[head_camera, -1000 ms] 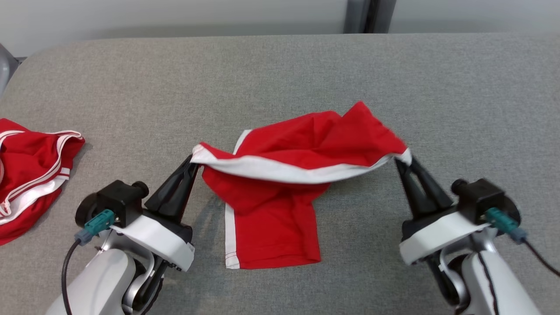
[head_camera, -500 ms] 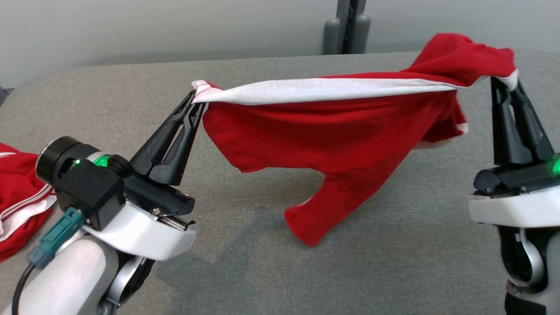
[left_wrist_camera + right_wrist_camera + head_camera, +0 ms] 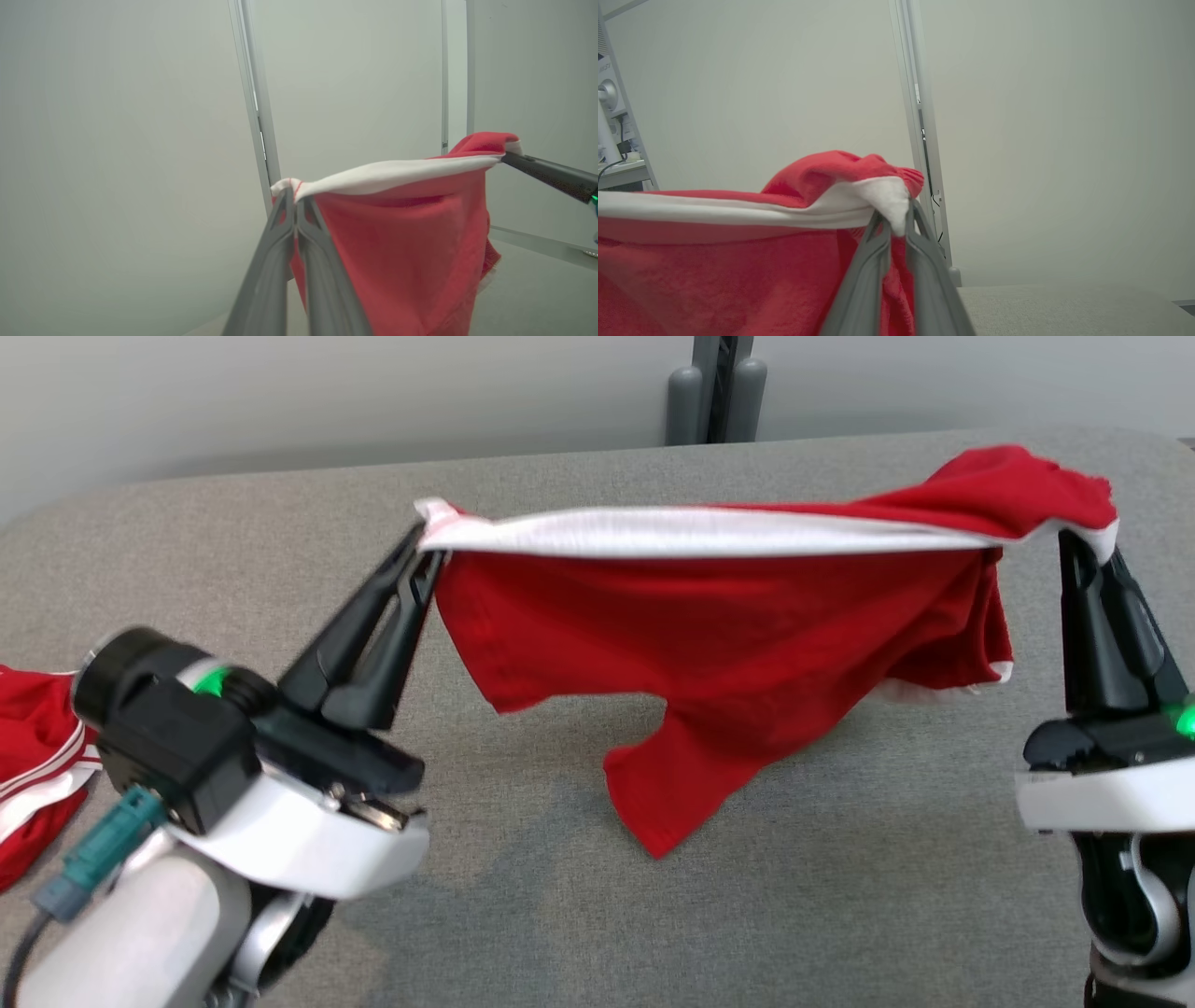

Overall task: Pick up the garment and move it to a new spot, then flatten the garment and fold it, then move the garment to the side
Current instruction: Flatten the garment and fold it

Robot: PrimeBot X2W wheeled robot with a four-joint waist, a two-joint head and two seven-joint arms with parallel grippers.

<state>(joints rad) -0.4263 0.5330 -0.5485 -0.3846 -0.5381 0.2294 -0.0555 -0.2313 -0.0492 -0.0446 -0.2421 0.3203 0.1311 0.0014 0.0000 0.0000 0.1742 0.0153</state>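
The garment (image 3: 738, 635) is a pair of soft red knit shorts with a broad white side stripe. It hangs in the air over the middle and right half of the table (image 3: 840, 915), strung between the two grippers. The side stripe runs as a nearly straight, slightly sagging white strip from one grip to the other. Below it the red cloth falls in a loose, creased sheet. One leg tapers to a blunt point low over the table's middle, and whether that tip touches the surface I cannot tell.

The left gripper (image 3: 425, 555) is clenched on the left end of the side stripe, with its long dark tapered fingers pressed together around a small white tuft. The right gripper (image 3: 1074, 541) pinches the other end, where a white corner pokes out between the fingers and red fabric heaps in a rounded fold above it.

The table has a grey, coarsely woven cover with a matte finish and rounded far corners. At its left edge lies a second red garment (image 3: 37, 775), crumpled, with thin white stripes. Behind the far edge stands a grey post (image 3: 714, 392) against a plain pale wall.
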